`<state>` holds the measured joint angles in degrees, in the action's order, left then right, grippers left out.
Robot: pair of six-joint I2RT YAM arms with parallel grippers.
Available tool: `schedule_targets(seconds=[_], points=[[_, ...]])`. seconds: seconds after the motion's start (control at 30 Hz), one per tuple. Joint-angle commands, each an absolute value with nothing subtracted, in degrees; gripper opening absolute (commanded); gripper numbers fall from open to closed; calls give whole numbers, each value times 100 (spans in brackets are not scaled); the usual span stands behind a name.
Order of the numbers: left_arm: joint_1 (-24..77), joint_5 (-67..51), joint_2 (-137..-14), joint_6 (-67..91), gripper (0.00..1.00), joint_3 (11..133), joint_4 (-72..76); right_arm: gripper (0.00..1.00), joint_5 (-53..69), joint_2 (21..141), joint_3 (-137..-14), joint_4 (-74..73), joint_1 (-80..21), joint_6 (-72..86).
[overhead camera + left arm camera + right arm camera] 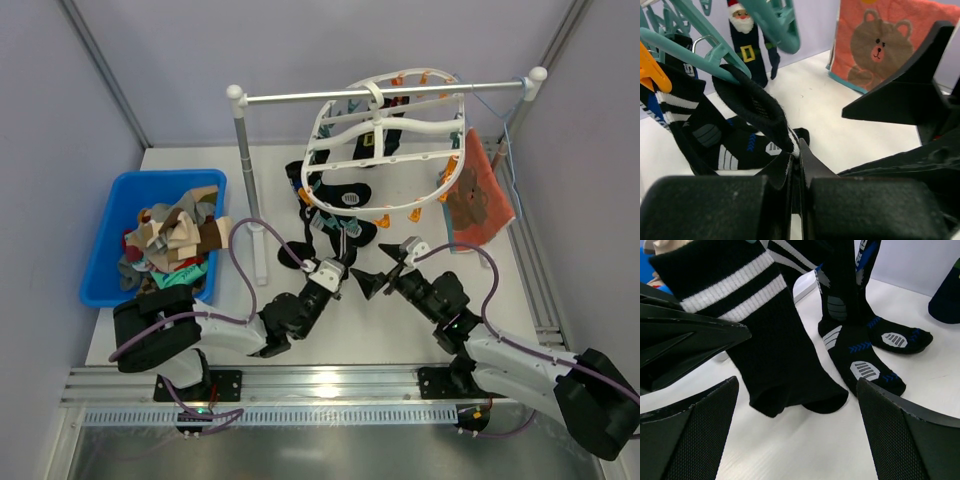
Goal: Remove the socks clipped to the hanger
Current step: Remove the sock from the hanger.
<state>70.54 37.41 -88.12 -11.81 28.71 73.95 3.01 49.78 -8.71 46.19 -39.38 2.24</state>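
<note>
L gripper [796, 167] is clamped on black sock [756, 107] hung from teal clip [700, 52], prob. for pulling it free; R gripper [797, 405] is held wide apart, empty.

My left jaws bury the tip of the black sock [756, 107]; above my right jaws the striped sock [765, 330] is cut off.

A black sock [775, 355] is showing two white stripes; another sock [860, 350], blue chevrons and grey patches. The white hanger [425, 128] is carrying orange and teal clips [415, 214], the orange cloth [890, 45] a brown bear.
</note>
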Motion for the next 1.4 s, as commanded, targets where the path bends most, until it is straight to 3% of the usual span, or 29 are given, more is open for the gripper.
schedule_targets(seconds=[0.0, 0.47, 0.57, 0.67, 0.7, 0.8, 0.83, 0.9, 0.93, 1.03, 1.17, 1.37], points=[[7154, 3709, -8666, -993, 0, 2962, 8851, 100, 141, 5394, -861, 5545, -4069, 70], [7295, 3498, -8877, -844, 0, 3085, 8851, 96, -281, 6924, -1213, 6460, -4684, 44], [7312, 3428, -8798, -677, 0, 3015, 8851, 83, -553, 7128, -1362, 6373, -4702, 26], [7313, 3305, -8728, -554, 0, 2918, 8851, 63, -519, 7198, -1476, 6337, -4711, 35], [7313, 3305, -8710, -528, 0, 2892, 8851, 46, -519, 7224, -1459, 6372, -4720, 35], [7313, 3463, -8614, -545, 0, 2822, 8851, 21, -571, 7216, -1450, 6434, -4720, 35], [7313, 3498, -8561, -519, 3, 2786, 8851, 18, -597, 7207, -1459, 6407, -4728, -95], [7321, 3691, -8369, -501, 24, 2646, 8833, 9, -641, 7163, -1459, 6302, -4729, -123], [7339, 3778, -8263, -492, 42, 2585, 8790, 5, -659, 7111, -1450, 6258, -4720, -123], [7383, 4261, -7729, -501, 74, 2444, 8291, 4, -694, 7005, -1389, 6258, -4737, -141], [7400, 4509, -6980, -274, 84, 2408, 7227, 4, -721, 6970, -1354, 6249, -4737, -149], [7409, 4596, -6302, -35, 87, 2592, 6128, 4, -721, 6996, -1354, 6284, -4746, -167]])
